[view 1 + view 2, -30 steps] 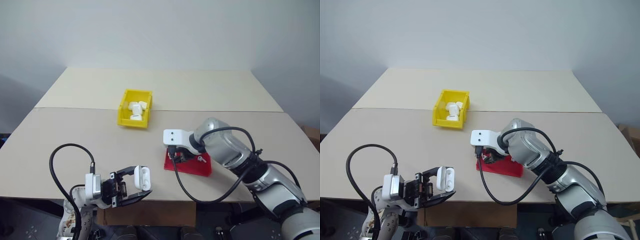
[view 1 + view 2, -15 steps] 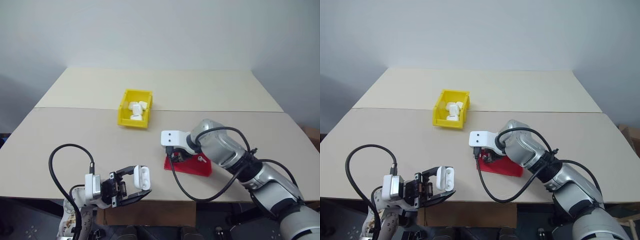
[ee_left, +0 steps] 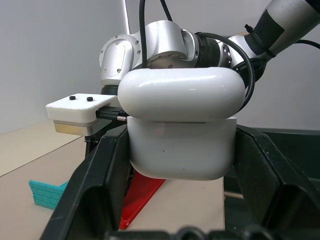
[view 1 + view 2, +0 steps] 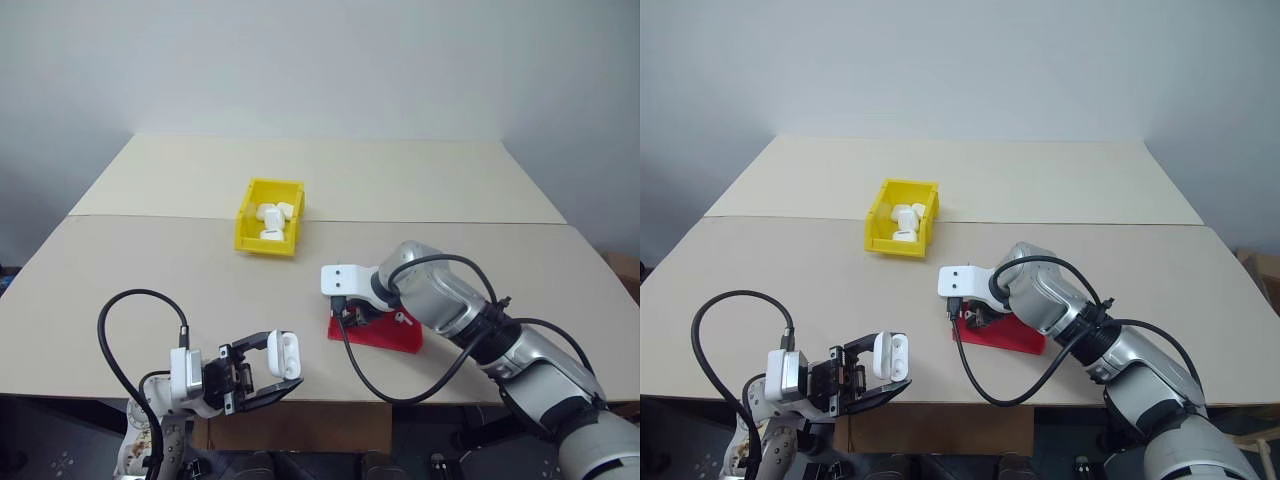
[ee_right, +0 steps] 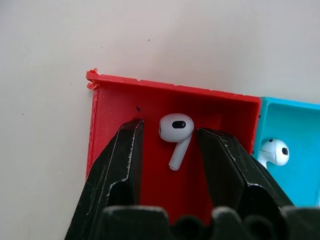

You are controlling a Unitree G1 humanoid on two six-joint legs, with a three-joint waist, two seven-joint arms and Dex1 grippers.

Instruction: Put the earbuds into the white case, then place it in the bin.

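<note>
One earbud point(image 5: 176, 131) lies in the tray's red compartment point(image 5: 150, 100), between the right gripper's point(image 5: 168, 150) parted fingers, touching neither; a second earbud point(image 5: 272, 151) lies in the blue compartment point(image 5: 295, 125) beyond one finger. The left gripper's point(image 3: 182, 160) fingers clamp the white case point(image 3: 181, 127). The bin point(image 4: 270, 230) sits well beyond both on the surface point(image 4: 150, 270).

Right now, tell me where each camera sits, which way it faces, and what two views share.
Left and right eye views: on the head, looking forward and down at the table, the yellow bin and both arms.
Left wrist view: along the left gripper, shut on the white case; the right arm shows behind.
Right wrist view: down between the open fingers of the right gripper at an earbud in the red tray.
Shared: both wrist views show the red tray.
</note>
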